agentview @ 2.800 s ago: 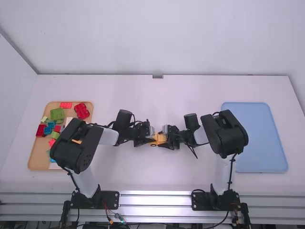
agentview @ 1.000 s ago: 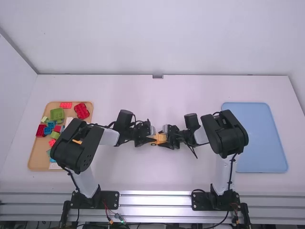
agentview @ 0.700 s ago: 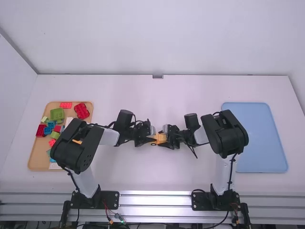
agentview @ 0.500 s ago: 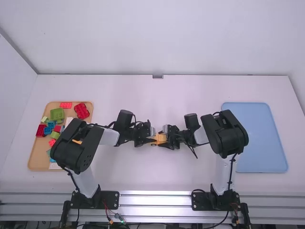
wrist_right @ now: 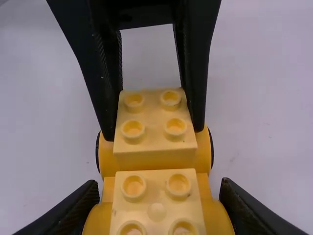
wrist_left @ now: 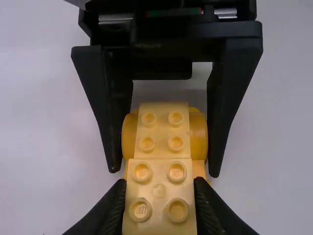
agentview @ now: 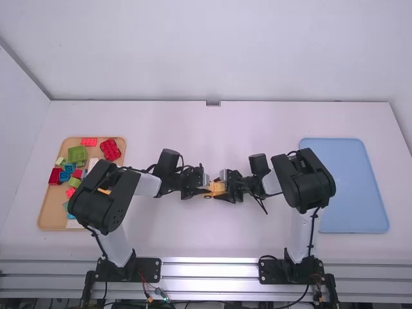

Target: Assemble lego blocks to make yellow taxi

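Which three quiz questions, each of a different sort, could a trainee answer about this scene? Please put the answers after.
1. What does the left pincer grip?
A) a red brick
B) a four-stud yellow brick
C) a green brick

2. True or false: the right pincer grips the yellow wheeled base.

3. Fill in, left or right: the blue tray lies on the ____ side of the white table.

Key: 1 B; 2 true; 3 right.
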